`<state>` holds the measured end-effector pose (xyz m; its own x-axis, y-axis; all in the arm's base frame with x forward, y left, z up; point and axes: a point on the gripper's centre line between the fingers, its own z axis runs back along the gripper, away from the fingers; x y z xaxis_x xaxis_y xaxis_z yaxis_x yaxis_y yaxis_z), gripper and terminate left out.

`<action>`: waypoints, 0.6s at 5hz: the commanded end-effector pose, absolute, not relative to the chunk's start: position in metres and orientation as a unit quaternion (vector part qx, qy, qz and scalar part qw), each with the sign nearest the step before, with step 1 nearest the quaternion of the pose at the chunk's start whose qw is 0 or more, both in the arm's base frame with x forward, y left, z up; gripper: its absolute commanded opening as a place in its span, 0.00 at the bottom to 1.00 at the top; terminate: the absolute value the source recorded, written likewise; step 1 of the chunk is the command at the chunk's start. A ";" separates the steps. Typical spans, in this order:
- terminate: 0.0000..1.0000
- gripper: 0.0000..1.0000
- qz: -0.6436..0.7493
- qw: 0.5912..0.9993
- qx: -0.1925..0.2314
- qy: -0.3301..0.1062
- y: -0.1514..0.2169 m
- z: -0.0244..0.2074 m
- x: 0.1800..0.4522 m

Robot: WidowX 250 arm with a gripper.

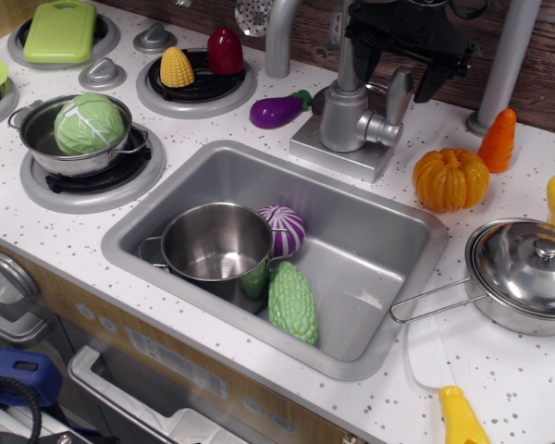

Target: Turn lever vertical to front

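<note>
The lever (399,96) is a silver-grey paddle that stands nearly upright, joined by a short stub to the right side of the cylindrical faucet body (343,113). The faucet sits on a square grey base (314,148) behind the sink. My black gripper (397,57) hangs just above the lever's top end, near the back wall. Its fingers (432,81) are spread wide on either side of the paddle and hold nothing. I cannot tell whether they touch the paddle's tip.
A thick grey spout pipe (279,32) rises left of the faucet, a grey post (504,65) on the right. An eggplant (277,110), a pumpkin (450,178) and a carrot (498,141) lie nearby. The sink (402,277) holds a pot (215,245) and vegetables. A lidded pan (527,273) stands right.
</note>
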<state>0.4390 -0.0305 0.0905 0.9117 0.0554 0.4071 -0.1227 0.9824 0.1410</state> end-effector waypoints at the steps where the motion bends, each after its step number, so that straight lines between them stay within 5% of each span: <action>1: 0.00 0.00 0.076 0.969 0.071 -0.226 -0.045 0.109 0.435; 3: 0.00 0.00 0.113 0.970 0.058 -0.206 -0.057 0.096 0.417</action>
<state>0.4155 -0.0424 0.0788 0.9031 0.2218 0.3677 -0.2729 0.9576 0.0927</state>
